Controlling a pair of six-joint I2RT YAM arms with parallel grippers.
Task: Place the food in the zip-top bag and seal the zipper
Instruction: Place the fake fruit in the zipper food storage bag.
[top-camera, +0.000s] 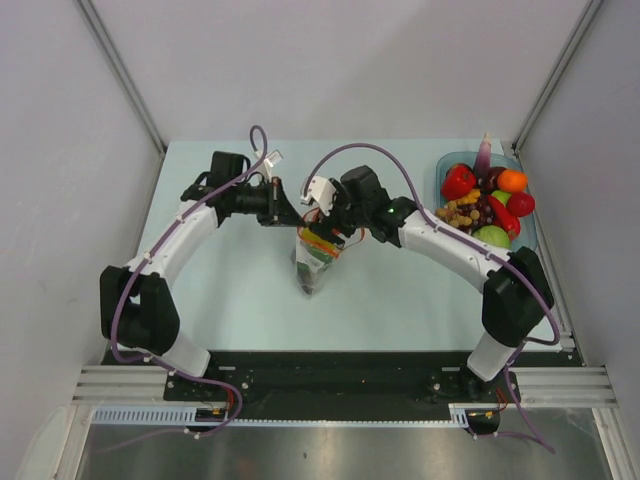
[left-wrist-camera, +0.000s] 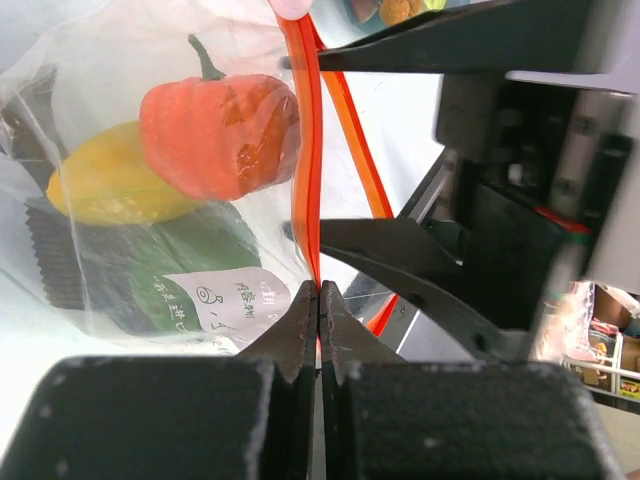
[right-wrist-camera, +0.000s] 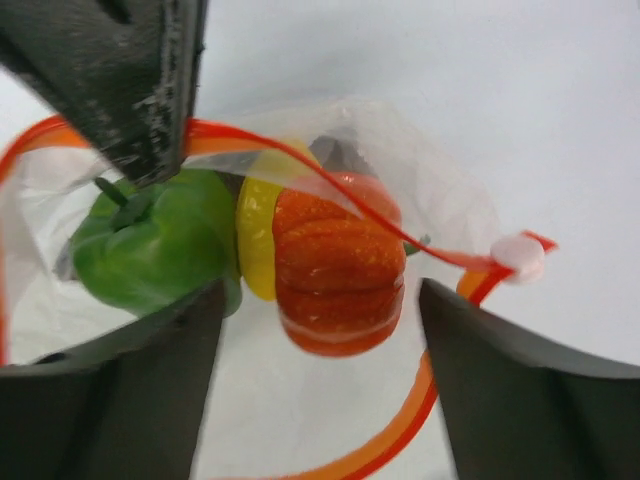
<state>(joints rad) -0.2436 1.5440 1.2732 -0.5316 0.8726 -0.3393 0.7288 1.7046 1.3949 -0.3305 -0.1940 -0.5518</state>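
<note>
The zip-top bag (top-camera: 315, 272) hangs in the middle, mouth up and open. Inside it are an orange pumpkin (left-wrist-camera: 220, 135), a yellow piece (left-wrist-camera: 110, 185) and a green pepper (right-wrist-camera: 150, 245). My left gripper (top-camera: 290, 215) is shut on the zipper (left-wrist-camera: 308, 150), pinching the orange-red strip at its fingertips (left-wrist-camera: 320, 288). My right gripper (top-camera: 332, 225) is open and empty just over the bag's mouth (right-wrist-camera: 320, 300), looking down at the pumpkin (right-wrist-camera: 340, 265). The zipper's white slider (right-wrist-camera: 518, 257) sits at one end of the strip.
A blue tray (top-camera: 441, 180) at the back right holds more food: a red pepper (top-camera: 458, 182), an orange (top-camera: 512, 180), a green apple (top-camera: 492, 237) and several others. Grey walls close in both sides.
</note>
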